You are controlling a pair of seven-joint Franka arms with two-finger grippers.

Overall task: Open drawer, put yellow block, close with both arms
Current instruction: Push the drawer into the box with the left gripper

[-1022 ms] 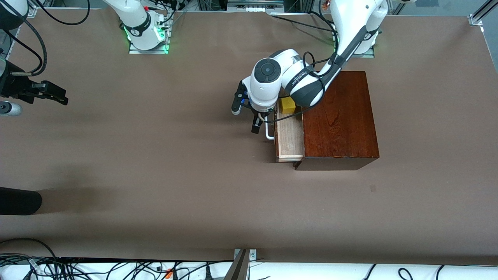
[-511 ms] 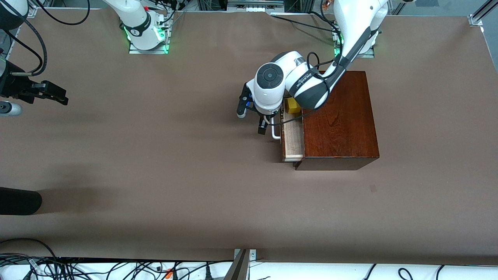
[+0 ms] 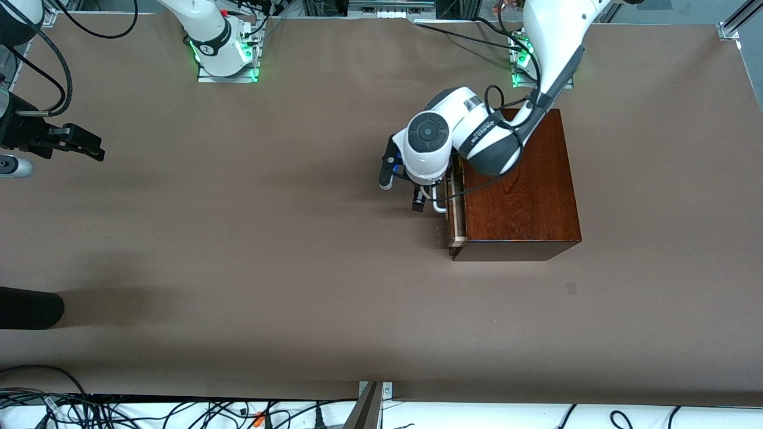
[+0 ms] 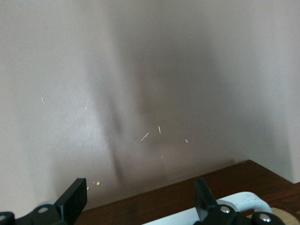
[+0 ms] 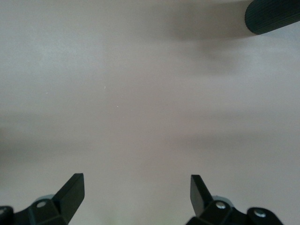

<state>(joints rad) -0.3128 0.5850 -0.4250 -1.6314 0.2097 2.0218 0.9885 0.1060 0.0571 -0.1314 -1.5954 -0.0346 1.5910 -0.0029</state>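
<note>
The mahogany box (image 3: 518, 185) stands toward the left arm's end of the table. Its drawer (image 3: 456, 226) is pushed almost fully in, and only a thin pale-wood strip shows. The white handle (image 3: 440, 205) sticks out from the drawer's front. My left gripper (image 3: 423, 199) is open and low at the drawer's front, right by the handle. In the left wrist view the gripper (image 4: 139, 201) spans the dark front (image 4: 178, 201), with the handle (image 4: 243, 200) beside one finger. The yellow block is hidden. My right gripper (image 3: 80, 144) waits open and empty over bare table (image 5: 136, 192).
A black rounded object (image 3: 30, 307) lies at the table's edge at the right arm's end, nearer the front camera; it also shows in the right wrist view (image 5: 274, 14). Cables run along the table edge nearest the front camera.
The left gripper has moved toward the box with the drawer in front of it. The drawer has slid in from well open to nearly shut, hiding the yellow block. The right arm has not moved.
</note>
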